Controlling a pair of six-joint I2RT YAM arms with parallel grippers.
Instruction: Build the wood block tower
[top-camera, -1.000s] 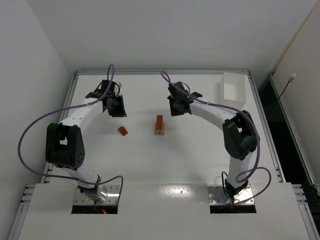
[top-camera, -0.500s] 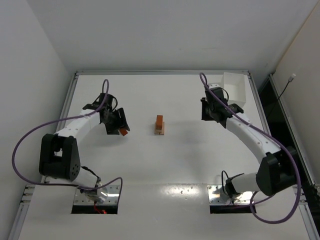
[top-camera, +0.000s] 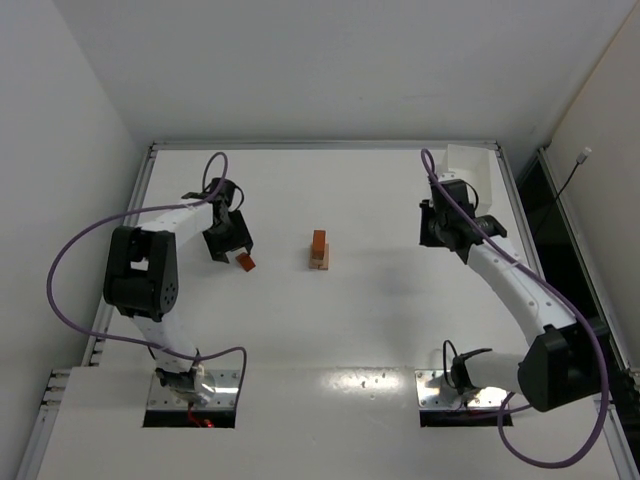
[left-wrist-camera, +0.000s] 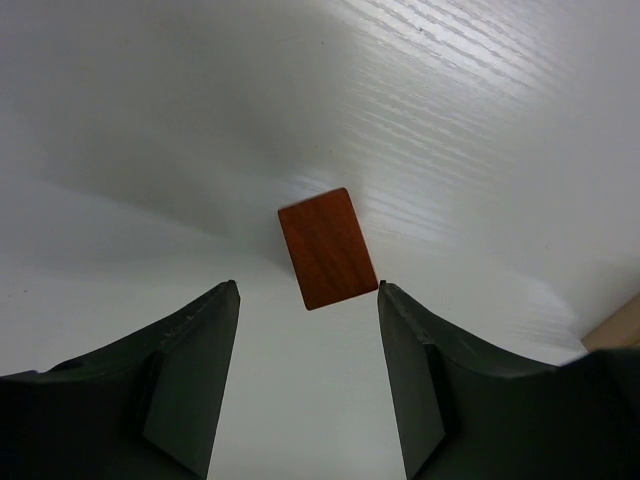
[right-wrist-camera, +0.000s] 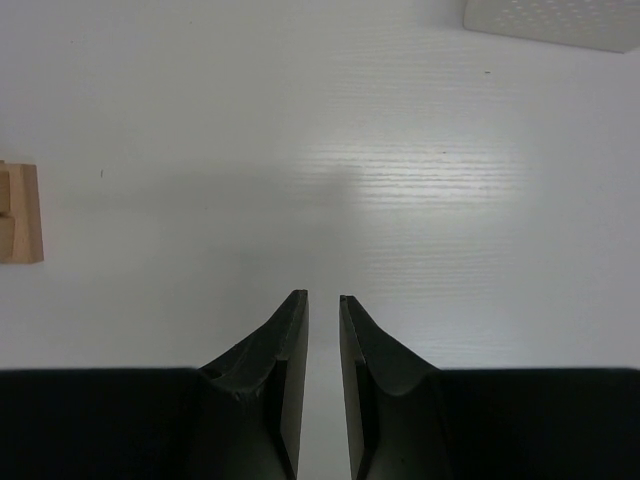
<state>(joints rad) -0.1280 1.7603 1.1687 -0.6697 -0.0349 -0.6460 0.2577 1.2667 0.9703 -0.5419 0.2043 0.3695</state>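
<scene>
I am holding my left end effector (top-camera: 233, 250) spread wide above the bench (top-camera: 380, 300), and it is not pinching anything. The reddish-orange block (left-wrist-camera: 327, 248) is lying flat on the bench just in front of the tips, in the line of the gap between them, and neither finger is touching it. It is sitting a little turned against my fingers, so its long sides are not parallel to them. I am judging this block as light and stiff, because it is small solid wood. Its face is looking smooth and a bit shiny, so I am expecting it can slip or rotate if I am pressing on a corner. I am thinking the best place to take it is across the two long sides, at the middle of their length, after turning my wrist to match them. My right end effector (right-wrist-camera: 322, 298) is nearly pressed together, with only a thin slit between the fingers, and it is holding nothing. It is hovering over bare bench near the white box (top-camera: 470, 175). The tower (top-camera: 319, 250) is standing in the middle of the bench, well apart from both arms, pale tan below and reddish-orange on top. It is narrow, so I am guessing it will tip easily under a sideways push.
</scene>
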